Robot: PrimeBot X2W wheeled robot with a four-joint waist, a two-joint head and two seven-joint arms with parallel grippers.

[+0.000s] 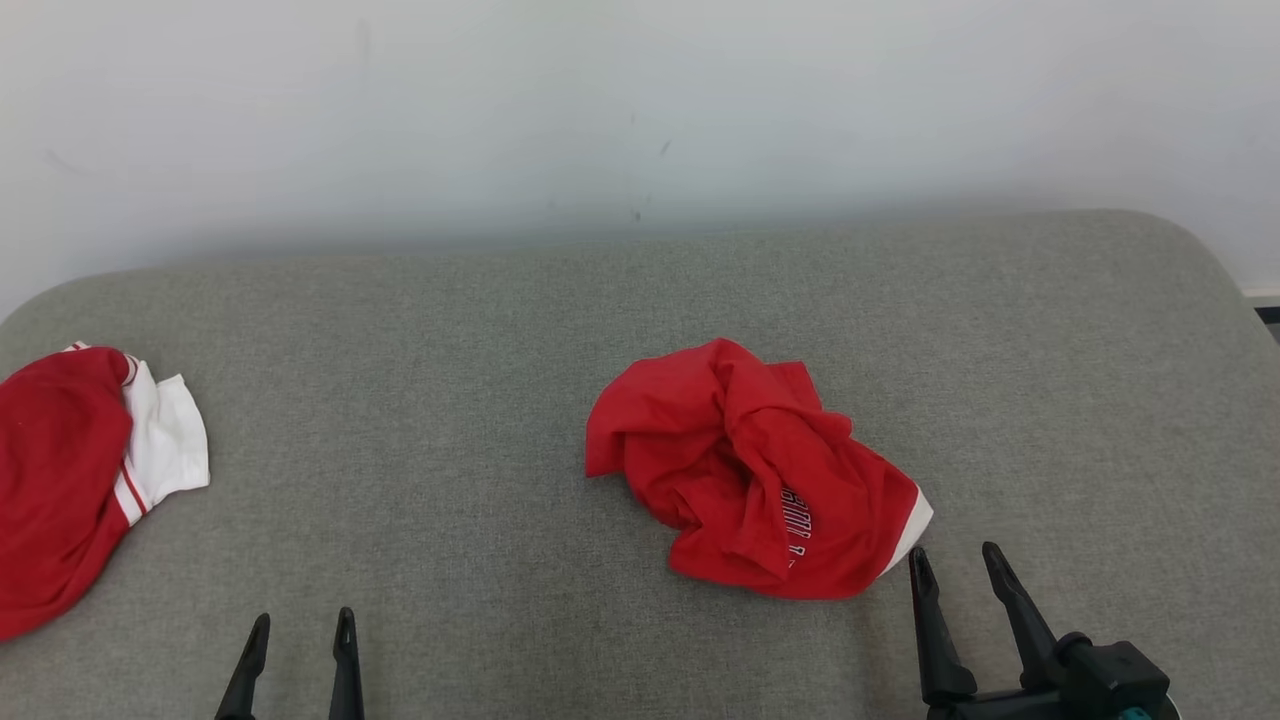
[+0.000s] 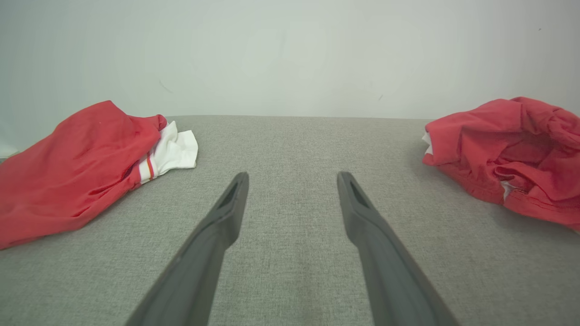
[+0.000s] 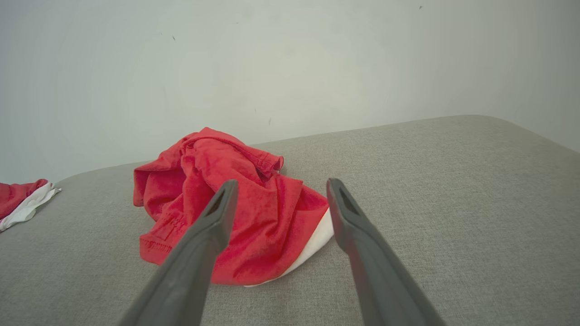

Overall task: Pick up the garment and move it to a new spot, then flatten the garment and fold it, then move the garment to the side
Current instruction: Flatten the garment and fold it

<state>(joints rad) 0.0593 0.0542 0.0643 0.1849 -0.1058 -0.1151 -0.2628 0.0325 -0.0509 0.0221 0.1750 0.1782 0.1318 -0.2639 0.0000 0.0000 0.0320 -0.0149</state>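
R gripper [image 1: 952, 552]: two fingers spread wide, nothing between them. The tips stand just beside the white-edged corner of the crumpled red garment [image 1: 750, 470]. The garment lies fwd and a bit left of it, near the middle of the grey cushion [image 1: 450, 330]. Its long axis goes from far-left to near-right, so the near end points at the R side. L gripper [image 1: 303, 615] is also spread and empty, well apart from it, over bare cushion. R arm is clearly nearer. It sits low, fingers pointing fwd, leaning slightly left. Another red-white garment [image 1: 60, 470] lies at far left.
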